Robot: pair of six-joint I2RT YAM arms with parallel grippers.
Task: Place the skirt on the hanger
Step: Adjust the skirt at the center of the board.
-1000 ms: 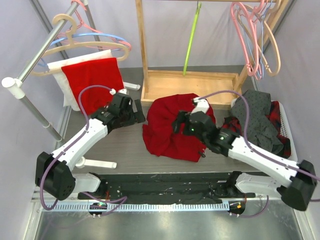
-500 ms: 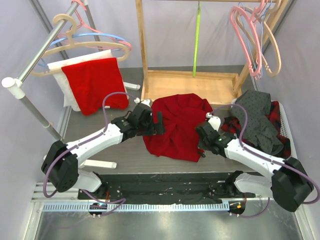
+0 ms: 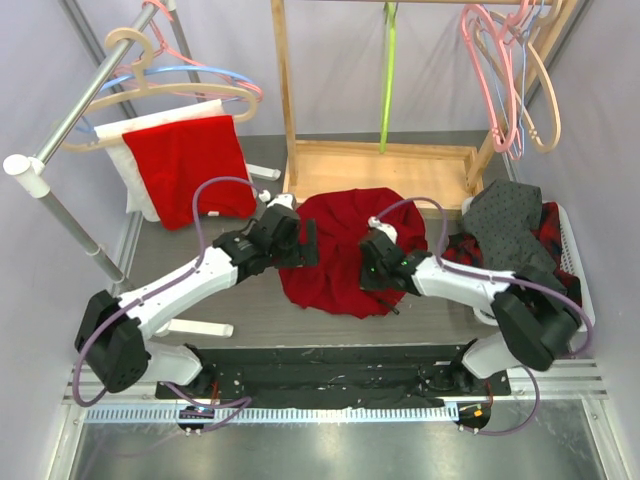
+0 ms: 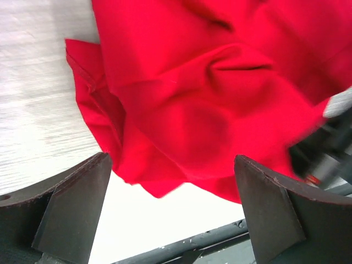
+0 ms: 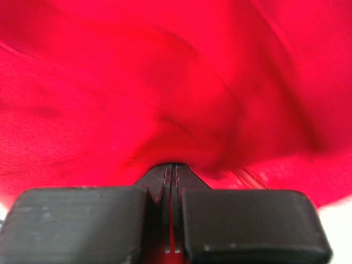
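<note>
the red skirt (image 3: pixel 335 250) lies in a crumpled heap on the grey table (image 3: pixel 240 300), in the middle of the top view, just in front of the base of the wooden rack (image 3: pixel 380 165).

the left claw (image 3: pixel 306 243) sits at the left edge of the heap. its jaws are spread wide and grip nothing. in the left wrist view its two dark fingers (image 4: pixel 71 209) stand in the lower corners of the frame. the folded red cloth fills the upper part of the frame between and beyond them, and touches neither.

the right claw (image 3: pixel 380 272) rests on the lower right part of the heap, near the centre of the top view. in the right wrist view its pads (image 5: pixel 82 220) are pressed together along the bottom of the frame. a thin line of red shows between them, and the folds gather toward the tips, so it is closed on a pinch of the skirt.

beige, blue and pink hangers (image 3: pixel 180 85) hang on the metal rail (image 3: pixel 90 95) in the upper left. just below them a red cloth (image 3: pixel 190 170) is draped over a white cloth (image 3: pixel 135 180). more pink and beige hangers (image 3: pixel 510 80) hang in the upper right. a green hanger (image 3: pixel 387 80) hangs at the top centre. the skirt is well apart from both sets of hangers.

a pile of dark and plaid clothes (image 3: pixel 515 240) sits at the right edge, beside the heap.
</note>
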